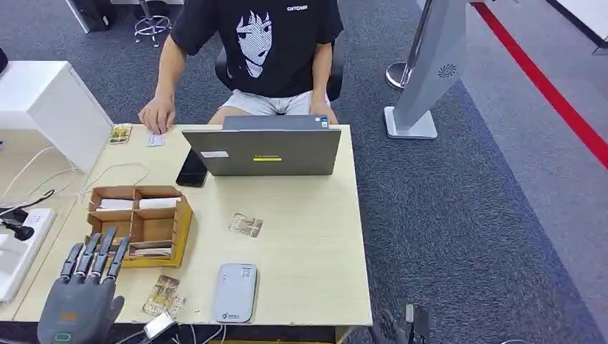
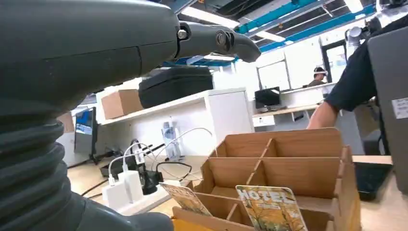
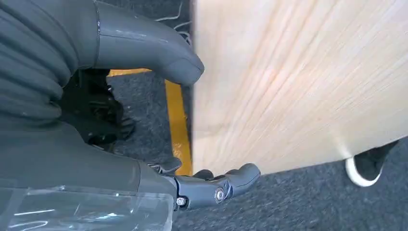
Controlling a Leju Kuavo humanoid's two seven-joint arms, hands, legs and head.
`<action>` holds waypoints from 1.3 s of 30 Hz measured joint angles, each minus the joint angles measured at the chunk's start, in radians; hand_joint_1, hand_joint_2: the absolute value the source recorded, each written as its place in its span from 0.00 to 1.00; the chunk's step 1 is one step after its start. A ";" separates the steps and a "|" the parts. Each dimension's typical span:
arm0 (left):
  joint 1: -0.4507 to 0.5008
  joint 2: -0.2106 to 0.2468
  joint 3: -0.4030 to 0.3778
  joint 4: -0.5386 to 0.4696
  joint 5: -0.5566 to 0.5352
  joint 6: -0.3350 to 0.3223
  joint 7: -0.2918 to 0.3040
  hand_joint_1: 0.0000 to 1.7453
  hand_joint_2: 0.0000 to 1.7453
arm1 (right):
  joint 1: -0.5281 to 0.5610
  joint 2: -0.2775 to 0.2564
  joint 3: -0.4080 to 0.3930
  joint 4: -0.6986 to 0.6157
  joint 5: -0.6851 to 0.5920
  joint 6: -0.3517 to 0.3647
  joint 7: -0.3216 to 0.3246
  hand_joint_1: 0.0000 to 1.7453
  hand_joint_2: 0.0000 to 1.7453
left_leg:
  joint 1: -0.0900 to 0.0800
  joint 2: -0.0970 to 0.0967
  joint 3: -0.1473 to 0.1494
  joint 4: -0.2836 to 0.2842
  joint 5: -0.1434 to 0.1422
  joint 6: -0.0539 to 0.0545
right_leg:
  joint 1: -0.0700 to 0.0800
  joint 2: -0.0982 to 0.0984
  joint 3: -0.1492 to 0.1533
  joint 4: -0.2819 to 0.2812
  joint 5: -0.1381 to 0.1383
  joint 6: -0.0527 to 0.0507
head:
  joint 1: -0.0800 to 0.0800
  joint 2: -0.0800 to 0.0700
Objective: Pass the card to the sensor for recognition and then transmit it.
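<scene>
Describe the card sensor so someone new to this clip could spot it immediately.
Start at the open laptop on the wooden table and move toward the robot's edge. The sensor lies flat there, right of the cardboard organizer. It is a grey rounded slab, unlike the patterned cards beside it.

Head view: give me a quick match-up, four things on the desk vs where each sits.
Things:
1. laptop
2. grey sensor
3. wooden organizer
4. black phone

Places:
A. near edge of the desk, in front of the robot
B. far side, in front of the seated person
C. beside the laptop's left corner
D. left part of the desk, just beyond the left hand

Pairs: 1-B, 2-A, 3-D, 4-C
</scene>
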 joint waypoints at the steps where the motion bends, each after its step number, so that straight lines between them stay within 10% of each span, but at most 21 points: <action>1: -0.006 -0.001 0.006 0.009 0.000 0.004 0.001 0.00 1.00 | 0.000 0.001 0.000 -0.002 0.000 0.002 -0.002 0.00 1.00 | 0.000 0.000 0.000 0.000 0.000 0.000 | 0.000 0.000 0.000 0.000 0.000 0.000 | 0.000 0.000; 39: -0.269 -0.048 0.079 0.353 -0.091 -0.032 0.042 0.00 1.00 | -0.014 0.002 0.060 0.007 0.023 0.000 -0.001 0.00 1.00 | 0.000 0.001 -0.001 0.000 0.000 0.000 | 0.000 0.001 -0.001 0.000 0.000 -0.001 | 0.000 0.000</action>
